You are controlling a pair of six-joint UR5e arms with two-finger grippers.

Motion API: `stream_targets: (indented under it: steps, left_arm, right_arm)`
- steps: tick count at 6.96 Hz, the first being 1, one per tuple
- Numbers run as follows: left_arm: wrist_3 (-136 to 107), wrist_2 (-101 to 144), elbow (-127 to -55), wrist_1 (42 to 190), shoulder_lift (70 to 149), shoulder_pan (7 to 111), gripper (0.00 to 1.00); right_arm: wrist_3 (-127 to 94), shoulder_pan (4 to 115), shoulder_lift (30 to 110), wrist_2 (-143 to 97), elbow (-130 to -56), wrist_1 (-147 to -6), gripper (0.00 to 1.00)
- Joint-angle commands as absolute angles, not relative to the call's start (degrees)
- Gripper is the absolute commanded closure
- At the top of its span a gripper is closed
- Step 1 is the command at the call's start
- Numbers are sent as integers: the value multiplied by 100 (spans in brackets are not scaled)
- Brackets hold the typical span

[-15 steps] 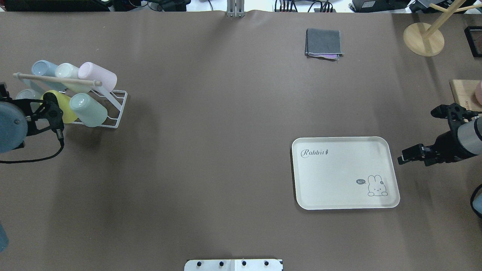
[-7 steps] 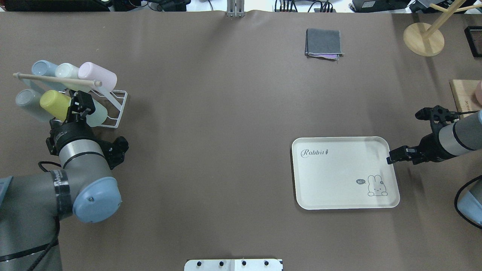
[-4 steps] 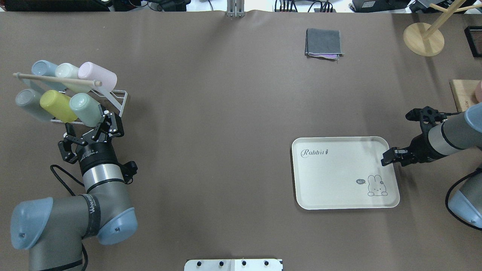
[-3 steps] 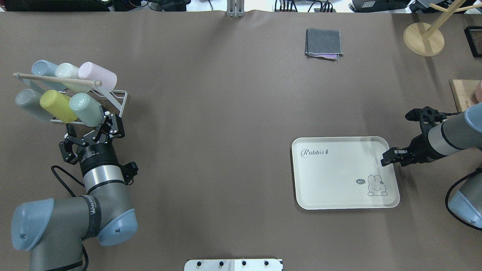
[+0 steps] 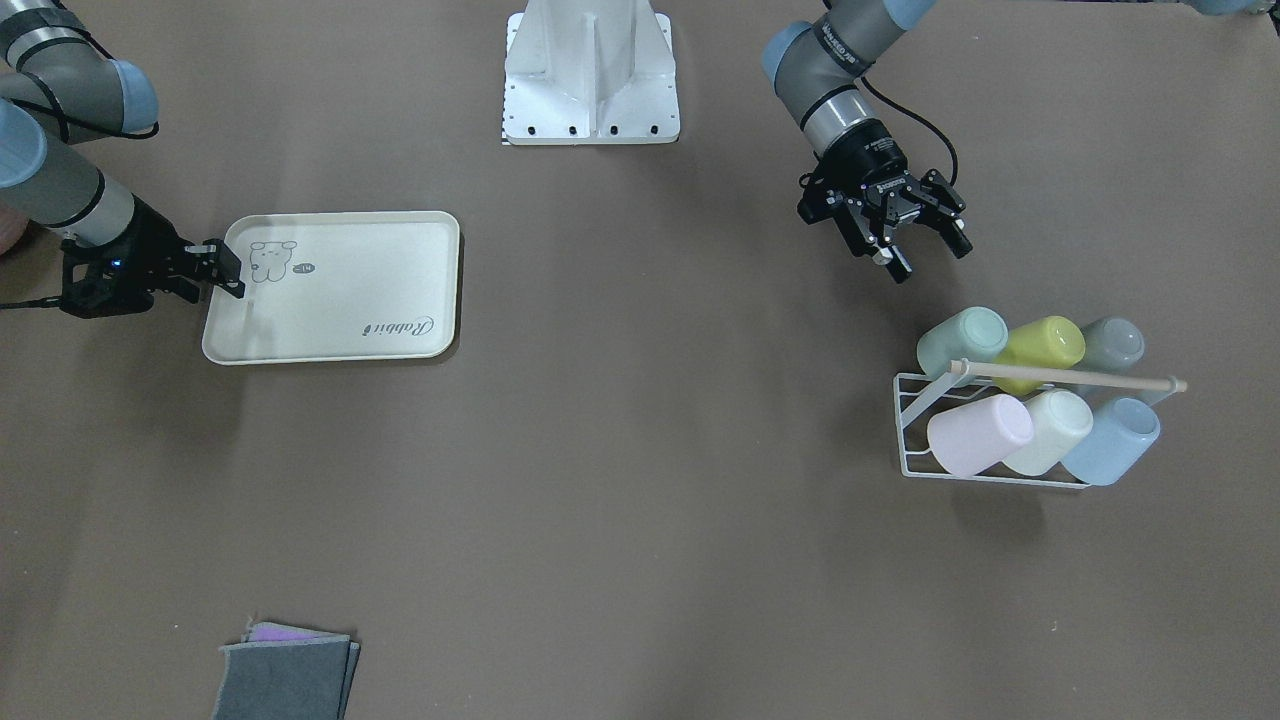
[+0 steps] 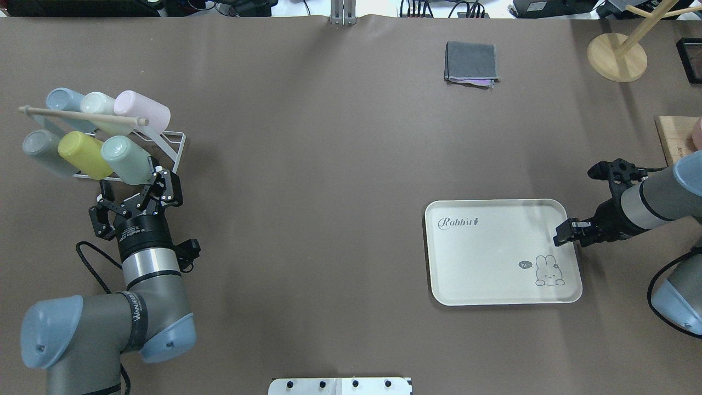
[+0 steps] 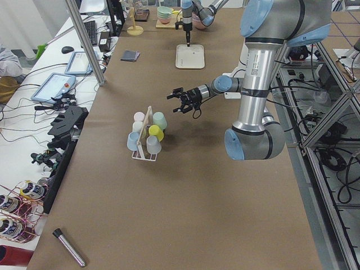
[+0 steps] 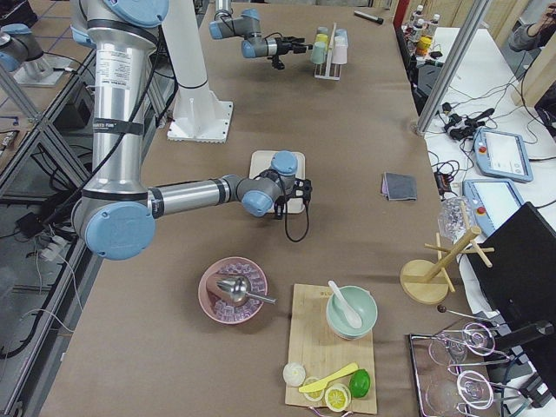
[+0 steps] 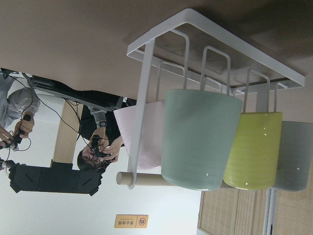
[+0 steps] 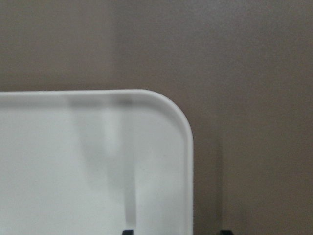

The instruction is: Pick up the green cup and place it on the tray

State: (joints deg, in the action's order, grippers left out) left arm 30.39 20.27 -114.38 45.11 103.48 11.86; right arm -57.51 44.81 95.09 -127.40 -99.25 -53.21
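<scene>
Green cup (image 6: pixel 127 159) at left of overhead view, in white wire rack (image 6: pixel 174 147), rightmost of front row, beside yellow cup (image 6: pixel 82 154). Lies tilted: long axis diagonal, closed base toward upper left, mouth toward lower right. Left gripper (image 5: pixel 931 260) just below it, fingers spread wide, empty. Right gripper (image 6: pixel 560 233) at tray (image 6: pixel 488 252) right rim, fingertips apart, straddling edge.

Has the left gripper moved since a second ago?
Yes. In the overhead view the left gripper has drawn back off the white rack toward the bottom edge; it is now open just short of the green cup, no longer over it.
</scene>
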Motion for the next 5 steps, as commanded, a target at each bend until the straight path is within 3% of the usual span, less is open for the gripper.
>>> stream_targets:
  steps: [1,3,5]
  left_arm:
    - [3032,1951,-11059,4491,10537,1134,2]
    - [2736,1916,-10794,4474,10582,1212,2]
    - [2542,1916,-10539,4474,10600,1292,3]
  right_arm:
    - [-5766,4421,9527,-12918,-9897,-5352,40]
    - [-5766,4421,9536,-12973,-9897,-5379,61]
    - [-5766,4377,9554,-12973,-9853,-5370,98]
